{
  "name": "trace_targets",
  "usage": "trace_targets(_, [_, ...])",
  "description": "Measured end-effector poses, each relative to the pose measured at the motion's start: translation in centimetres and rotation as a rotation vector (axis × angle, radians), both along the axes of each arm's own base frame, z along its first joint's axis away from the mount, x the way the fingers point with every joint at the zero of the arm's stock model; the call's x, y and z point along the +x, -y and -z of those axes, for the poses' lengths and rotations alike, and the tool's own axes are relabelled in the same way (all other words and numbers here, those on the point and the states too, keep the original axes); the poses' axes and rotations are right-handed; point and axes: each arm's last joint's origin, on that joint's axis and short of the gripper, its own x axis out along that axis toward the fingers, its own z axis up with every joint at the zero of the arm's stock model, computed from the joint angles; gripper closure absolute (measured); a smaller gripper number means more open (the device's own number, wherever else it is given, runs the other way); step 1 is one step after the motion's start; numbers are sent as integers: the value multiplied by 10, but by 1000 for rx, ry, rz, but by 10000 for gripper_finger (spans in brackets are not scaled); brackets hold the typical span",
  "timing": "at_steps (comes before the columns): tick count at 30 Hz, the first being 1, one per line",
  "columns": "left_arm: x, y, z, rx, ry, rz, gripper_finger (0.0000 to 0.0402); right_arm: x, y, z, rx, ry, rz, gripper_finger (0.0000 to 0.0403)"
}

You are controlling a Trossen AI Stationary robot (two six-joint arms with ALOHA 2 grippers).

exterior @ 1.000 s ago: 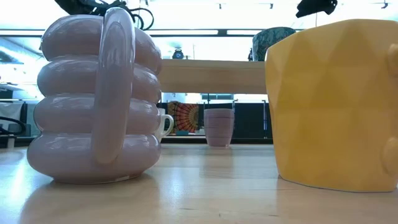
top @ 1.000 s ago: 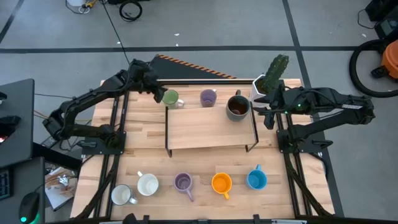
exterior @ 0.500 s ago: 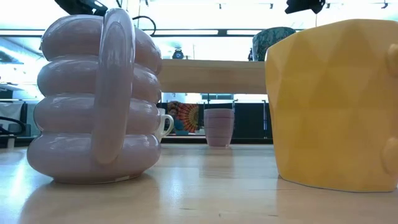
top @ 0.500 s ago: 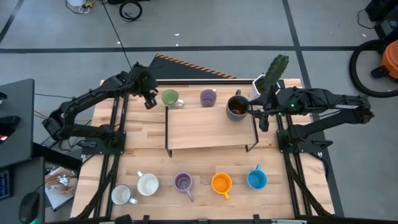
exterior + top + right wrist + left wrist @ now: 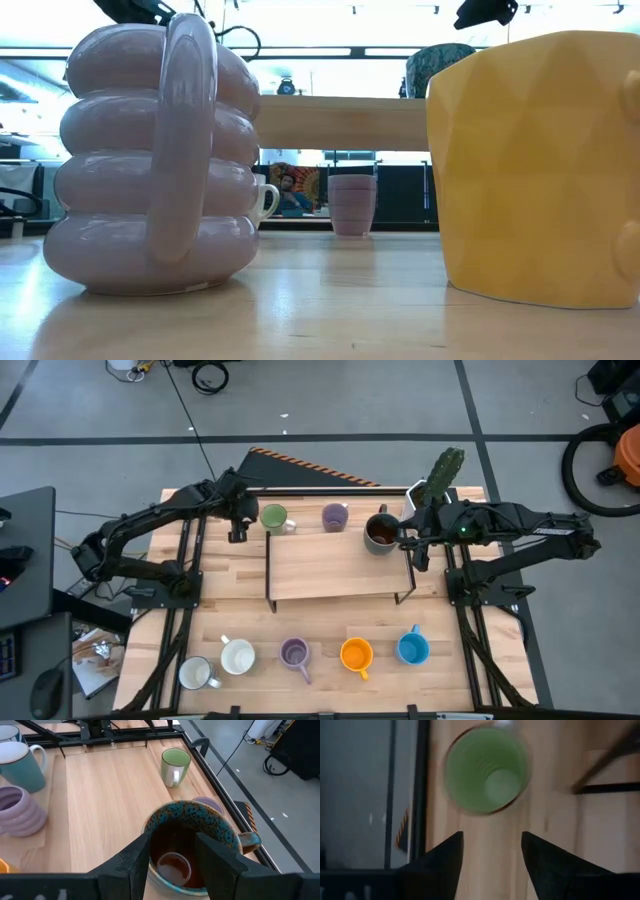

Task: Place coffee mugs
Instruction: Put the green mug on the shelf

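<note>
A dark brown mug (image 5: pixel 381 532) with a blue-speckled rim (image 5: pixel 192 845) stands on the far right corner of the wooden shelf (image 5: pixel 340 570). My right gripper (image 5: pixel 410 546) is open just right of it and over its rim (image 5: pixel 172 865). A green mug (image 5: pixel 273 517) and a lilac mug (image 5: pixel 335 516) stand on the table behind the shelf. My left gripper (image 5: pixel 238 528) is open, left of the green mug (image 5: pixel 486 769) and apart from it. Along the near edge stand two white mugs (image 5: pixel 238 657), a lilac one (image 5: pixel 294 653), an orange one (image 5: pixel 356 655) and a blue one (image 5: pixel 412 649).
The shelf's black metal frame (image 5: pixel 270 575) rises from the table. A white pot with a green cactus (image 5: pixel 435 482) stands close behind my right gripper. Bare wood lies between the shelf and the near row. In the low view, the ribbed lilac mug (image 5: pixel 150 160) and orange mug (image 5: pixel 540 170) fill the foreground.
My left gripper has drawn back from the green mug toward the table's left and near side; the mug stays where it was. My right gripper has moved toward the table's left, closing in on the dark brown mug.
</note>
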Motion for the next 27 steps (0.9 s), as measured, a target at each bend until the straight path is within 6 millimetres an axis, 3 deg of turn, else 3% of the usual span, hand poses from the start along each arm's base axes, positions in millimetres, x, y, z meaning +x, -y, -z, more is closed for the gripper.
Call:
trace_targets(6, [8, 7, 0, 9, 6, 179, 165, 1, 0, 0, 2, -2, 2, 238])
trace_targets(18, [13, 10, -1, 50, 15, 309, 188, 5, -1, 1, 17, 7, -20, 238])
trace_targets(27, [29, 0, 26, 36, -98, 382, 189, 11, -1, 2, 16, 1, -21, 238])
